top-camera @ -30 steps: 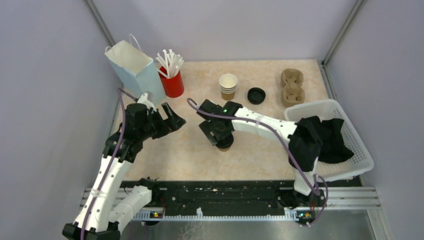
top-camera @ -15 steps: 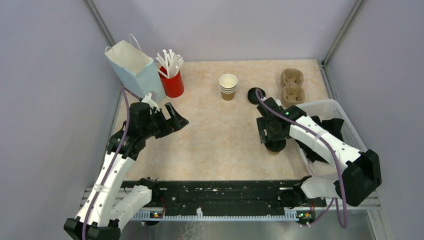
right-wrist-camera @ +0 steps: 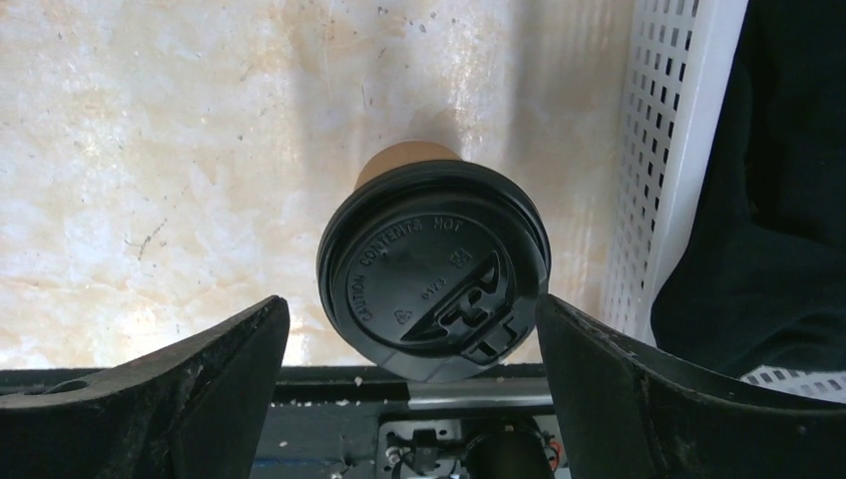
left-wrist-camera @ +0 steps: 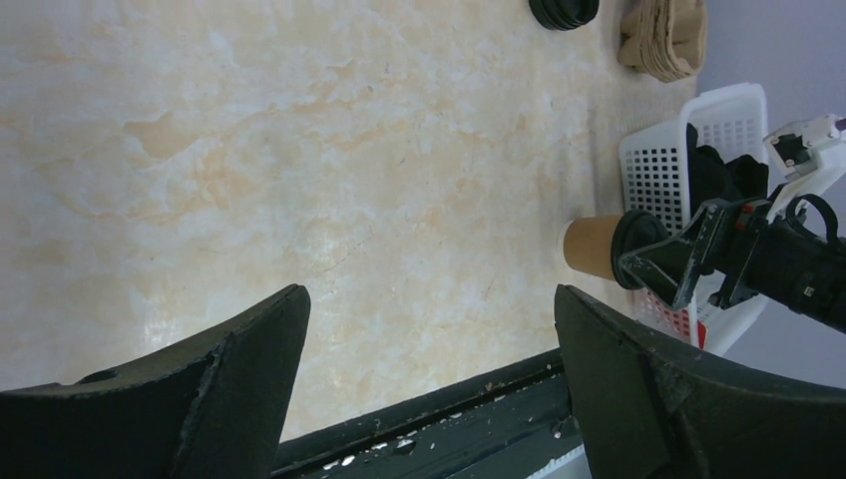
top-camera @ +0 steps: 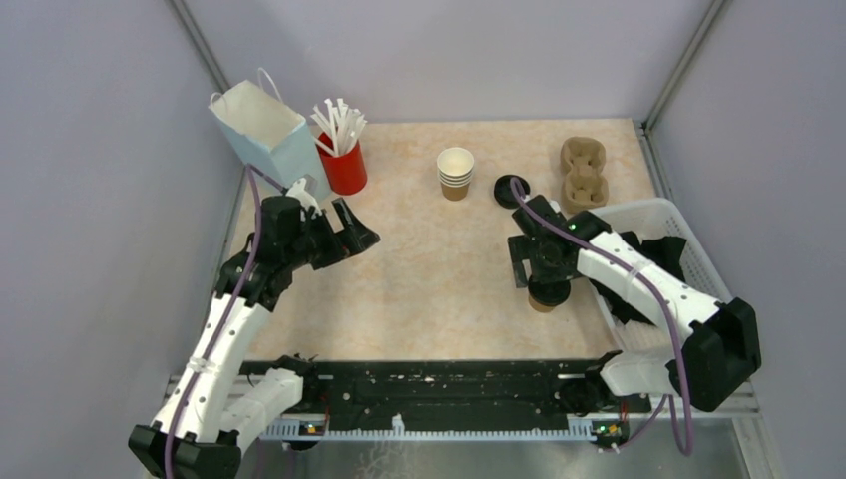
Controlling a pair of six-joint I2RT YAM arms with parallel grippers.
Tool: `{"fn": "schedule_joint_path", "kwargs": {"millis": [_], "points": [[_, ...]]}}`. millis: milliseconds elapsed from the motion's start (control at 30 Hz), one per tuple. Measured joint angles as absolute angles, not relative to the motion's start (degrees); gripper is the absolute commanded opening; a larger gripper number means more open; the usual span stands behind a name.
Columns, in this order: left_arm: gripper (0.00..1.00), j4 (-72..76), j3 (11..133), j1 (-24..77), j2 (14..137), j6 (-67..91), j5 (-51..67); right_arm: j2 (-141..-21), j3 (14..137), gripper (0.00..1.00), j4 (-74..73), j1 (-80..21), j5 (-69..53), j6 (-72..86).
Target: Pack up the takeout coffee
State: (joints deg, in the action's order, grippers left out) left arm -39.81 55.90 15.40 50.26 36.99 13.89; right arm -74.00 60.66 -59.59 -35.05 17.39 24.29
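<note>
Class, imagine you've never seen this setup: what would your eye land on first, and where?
First, the brown, black-lidded coffee cup, standing beside the white basket on the right, with the right gripper open astride it. Next, the red cup of white straws and the pale blue paper bag at the far left.

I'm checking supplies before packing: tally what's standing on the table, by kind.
Lidded coffee cup: 1
Stack of lidless cups: 1
Stack of loose black lids: 1
Red cup of straws: 1
Paper bag: 1
Stack of cardboard cup carriers: 1
White basket: 1
Total: 7
</note>
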Motion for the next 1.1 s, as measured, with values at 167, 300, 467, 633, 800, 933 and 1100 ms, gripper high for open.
{"fn": "schedule_joint_path", "kwargs": {"millis": [167, 300, 467, 633, 800, 933, 1100], "points": [[0.98, -40.27, 58.94, 15.40, 50.76, 35.99, 13.78, -73.65, 64.53, 0.93, -63.20, -35.05, 16.69, 24.27], [0.98, -40.80, 62.61, 15.40, 52.77, 35.07, 13.02, -69.23, 70.08, 0.93, -64.38, -35.05, 12.43, 24.08], [0.98, -41.63, 68.53, 15.40, 57.25, 33.23, 11.38, -58.72, 72.47, 0.93, -65.65, -35.05, 4.67, 24.29], [0.98, -42.15, 75.44, 15.40, 61.91, 32.64, 7.38, -50.09, 72.51, 0.93, -68.64, -35.05, -2.87, 25.67], [0.98, -42.02, 82.04, 15.29, 67.70, 32.18, 2.66, -45.19, 72.44, 0.93, -71.46, -35.05, -6.15, 26.83], [0.98, -41.52, 86.35, 13.69, 74.08, 31.77, -0.43, -44.69, 72.44, 0.94, -72.47, -35.05, -5.37, 27.77], [0.98, -41.17, 90.96, 7.46, 82.48, 32.75, -1.96, -46.30, 72.38, 0.94, -71.18, -35.05, -1.76, 29.19]]}}
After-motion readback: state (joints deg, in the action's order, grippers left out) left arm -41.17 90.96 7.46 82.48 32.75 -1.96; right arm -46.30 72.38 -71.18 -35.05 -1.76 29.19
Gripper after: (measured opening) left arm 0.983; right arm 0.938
